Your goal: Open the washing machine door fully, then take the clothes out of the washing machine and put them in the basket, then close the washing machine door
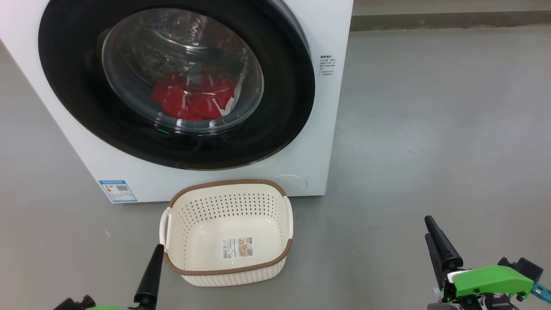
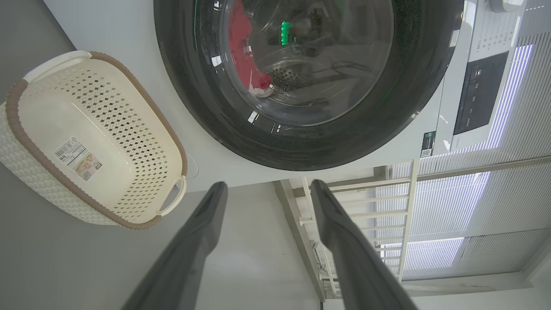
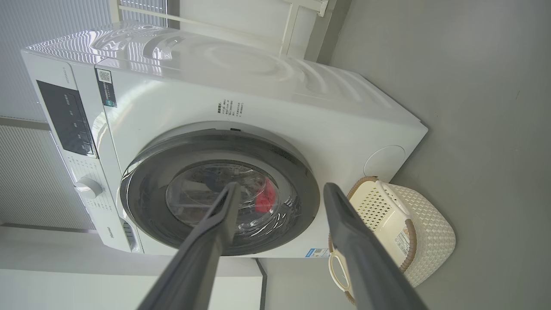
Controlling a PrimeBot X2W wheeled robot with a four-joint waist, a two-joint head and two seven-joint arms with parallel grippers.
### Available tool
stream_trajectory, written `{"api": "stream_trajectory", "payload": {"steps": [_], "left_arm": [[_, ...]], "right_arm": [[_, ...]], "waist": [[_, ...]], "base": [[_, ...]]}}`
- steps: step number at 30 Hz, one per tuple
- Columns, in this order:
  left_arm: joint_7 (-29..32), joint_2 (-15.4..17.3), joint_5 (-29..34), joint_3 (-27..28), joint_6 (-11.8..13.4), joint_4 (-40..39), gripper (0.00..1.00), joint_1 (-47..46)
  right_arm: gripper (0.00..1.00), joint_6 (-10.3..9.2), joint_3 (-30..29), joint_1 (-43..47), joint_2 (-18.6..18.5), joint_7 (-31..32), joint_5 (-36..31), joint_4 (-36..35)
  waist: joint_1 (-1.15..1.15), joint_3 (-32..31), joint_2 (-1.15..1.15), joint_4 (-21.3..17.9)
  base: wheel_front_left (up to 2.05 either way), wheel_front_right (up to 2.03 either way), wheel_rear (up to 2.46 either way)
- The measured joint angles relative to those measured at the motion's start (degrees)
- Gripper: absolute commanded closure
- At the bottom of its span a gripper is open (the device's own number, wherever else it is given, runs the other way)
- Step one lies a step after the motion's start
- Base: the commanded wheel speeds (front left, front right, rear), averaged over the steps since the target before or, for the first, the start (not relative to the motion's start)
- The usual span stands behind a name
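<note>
Slightly ajar on the washing machine (image 1: 331,142): the washing machine door (image 1: 176,82). Behind its glass, low in the drum: red clothes (image 1: 191,101) w/ white trim. Parked empty just near of the machine, below the door: the basket (image 1: 228,184), prob. to keep the carry short. Spread wide, gripping nothing: left gripper (image 2: 267,185) near-left, beside the basket's corner; right gripper (image 3: 282,186) near-right, well apart. Wider door-opening not yet begun, by the look. Underneath: smooth grey floor (image 1: 430,129). Far right: wall base (image 1: 447,19). Beyond the machine: slatted blinds (image 2: 495,206), white rack (image 2: 344,202).
</note>
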Motion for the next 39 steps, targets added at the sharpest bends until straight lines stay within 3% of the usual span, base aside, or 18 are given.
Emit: {"api": "stream_trajectory", "payload": {"steps": [23,39], "left_arm": [[-3.6,0.15,20.09,-3.63,2.07,-2.4,0.0,-2.53],[-6.24,0.25,35.12,-5.31,5.05,-3.59,0.0,-4.5]], "right_arm": [[0.0,0.0,1.2,-3.05,0.03,-3.88,-20.08,-0.59],[0.0,0.0,2.92,-4.63,-0.07,-6.54,-33.27,-2.16]], "waist": [[0.0,-0.19,0.0,-0.3],[0.0,-0.22,0.0,-0.4]], "base": [[0.0,0.0,0.0],[0.0,0.0,0.0]]}}
